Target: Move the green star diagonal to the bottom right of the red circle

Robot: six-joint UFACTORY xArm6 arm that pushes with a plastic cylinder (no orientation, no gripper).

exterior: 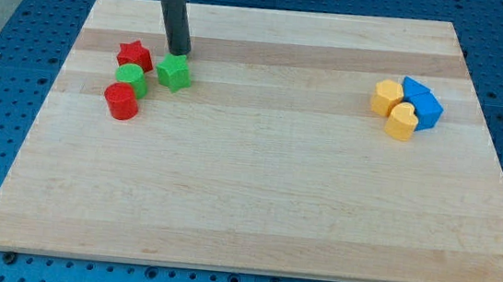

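Observation:
The green star [174, 73] lies on the wooden board at the view's upper left. The red circle [120, 101] lies below and to the left of it. A green circle [131, 78] sits between them, touching the red circle. My tip [179, 53] stands just above the green star, at its top edge, touching or nearly touching it.
A red star [135, 54] lies left of my tip, above the green circle. At the view's right is a tight cluster: a yellow hexagon [386, 97], a yellow heart [402, 121] and two blue blocks [422, 104]. The board's edge [248, 268] runs along the view's bottom.

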